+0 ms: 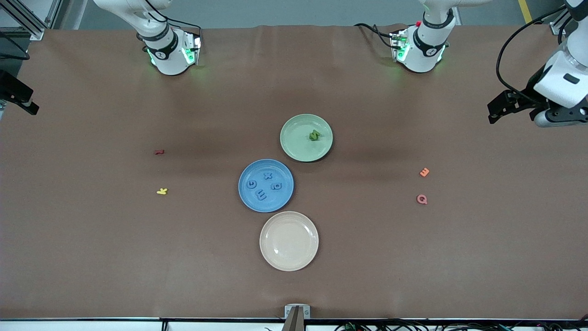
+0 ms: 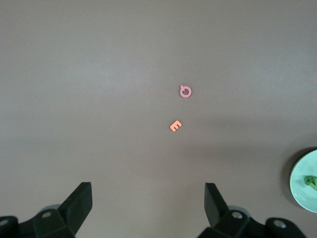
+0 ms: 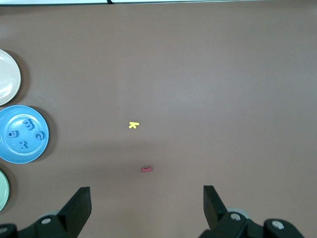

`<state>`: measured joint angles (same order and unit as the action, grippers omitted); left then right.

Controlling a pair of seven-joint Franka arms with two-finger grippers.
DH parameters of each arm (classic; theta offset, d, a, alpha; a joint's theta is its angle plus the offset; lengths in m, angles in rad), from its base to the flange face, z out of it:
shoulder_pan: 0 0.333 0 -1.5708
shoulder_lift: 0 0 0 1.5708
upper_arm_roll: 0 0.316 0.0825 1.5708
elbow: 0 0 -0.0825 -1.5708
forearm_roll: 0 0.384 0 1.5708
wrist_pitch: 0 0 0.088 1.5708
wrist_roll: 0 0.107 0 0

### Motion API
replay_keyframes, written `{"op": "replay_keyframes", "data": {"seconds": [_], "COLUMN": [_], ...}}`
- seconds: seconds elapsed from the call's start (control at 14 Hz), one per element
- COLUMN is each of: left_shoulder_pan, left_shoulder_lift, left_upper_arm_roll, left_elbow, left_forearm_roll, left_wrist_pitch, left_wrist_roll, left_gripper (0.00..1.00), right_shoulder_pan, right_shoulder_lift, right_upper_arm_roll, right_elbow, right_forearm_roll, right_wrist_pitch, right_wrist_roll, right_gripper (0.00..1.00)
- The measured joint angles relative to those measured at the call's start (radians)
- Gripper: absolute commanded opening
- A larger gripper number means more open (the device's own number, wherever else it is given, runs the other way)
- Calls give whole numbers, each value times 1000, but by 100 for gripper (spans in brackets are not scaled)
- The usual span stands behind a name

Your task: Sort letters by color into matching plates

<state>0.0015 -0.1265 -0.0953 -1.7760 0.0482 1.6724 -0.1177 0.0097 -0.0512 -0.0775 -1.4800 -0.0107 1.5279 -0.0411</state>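
- Sitting at mid-table, the blue plate (image 1: 266,185) holds four blue letters (image 1: 263,185), spread apart on its surface.
- The pale green plate (image 1: 306,137) lies just beside it, farther from the front camera, carrying a small clump of green letters (image 1: 314,135); how many are in the clump cannot be told.
- A beige plate (image 1: 289,240) lies nearest the front camera, just beside the blue plate.
- Toward the right arm's end of the table lie a red letter (image 1: 159,151) and, nearer the front camera, a yellow letter (image 1: 161,191).
- Toward the left arm's end lie an orange letter E (image 1: 424,172) and, nearer the front camera, a pink letter Q (image 1: 421,199).
- The left gripper (image 2: 148,201) hangs over bare tablecloth near the orange and pink letters, fingers spread wide, holding nothing.
- The right gripper (image 3: 147,203) hangs over bare tablecloth near the red letter, fingers likewise spread wide and holding nothing.
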Motion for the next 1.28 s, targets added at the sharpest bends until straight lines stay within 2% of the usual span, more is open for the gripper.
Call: {"op": "replay_keyframes", "data": {"seconds": [0.64, 1.07, 1.28], "left_shoulder_pan": [-1, 1, 3], "left_shoulder_lift": [-8, 23, 49], "left_upper_arm_roll": [-8, -7, -7], "left_elbow": [36, 84, 129], "left_forearm_roll": [-69, -70, -70], "left_wrist_pitch": [-35, -43, -100], "left_wrist_roll": [14, 14, 14], "left_gripper": [100, 100, 100], "right_shoulder_pan": [0, 0, 0], "right_shoulder_lift": [0, 0, 0], "right_upper_arm_roll": [0, 0, 0], "right_elbow": [1, 1, 1], "right_forearm_roll": [0, 0, 0], "right_wrist_pitch": [0, 0, 0], "right_wrist_roll": [0, 0, 0], "right_gripper": [100, 100, 100]}}
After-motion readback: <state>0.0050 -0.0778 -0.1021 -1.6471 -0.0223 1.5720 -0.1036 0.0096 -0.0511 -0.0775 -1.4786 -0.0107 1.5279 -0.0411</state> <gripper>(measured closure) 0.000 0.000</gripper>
